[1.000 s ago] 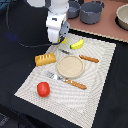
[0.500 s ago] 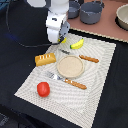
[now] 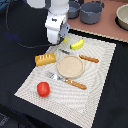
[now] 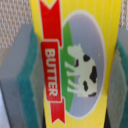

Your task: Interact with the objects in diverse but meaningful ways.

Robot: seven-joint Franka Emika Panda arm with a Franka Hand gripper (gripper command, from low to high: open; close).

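Note:
In the wrist view a yellow block [image 4: 75, 60] with a red "BUTTER" label and a cow picture fills the gap between my two fingers, and their green pads [image 4: 25, 85] press against its two sides. In the exterior view my gripper [image 3: 56, 42] is down at the far edge of the placemat [image 3: 100, 75], with only a yellow sliver of the block [image 3: 64, 38] showing beside it. The bread loaf [image 3: 45, 59] lies just in front of the gripper. The banana [image 3: 76, 44] lies toward the exterior view's right, and the red tomato [image 3: 43, 89] sits near the mat's front.
A tan plate [image 3: 69, 66] sits mid-mat, with an orange-handled fork [image 3: 75, 83] in front of it and another orange-handled utensil [image 3: 89, 59] behind. Grey pots [image 3: 92, 11] and a bowl [image 3: 123, 16] stand on the far counter.

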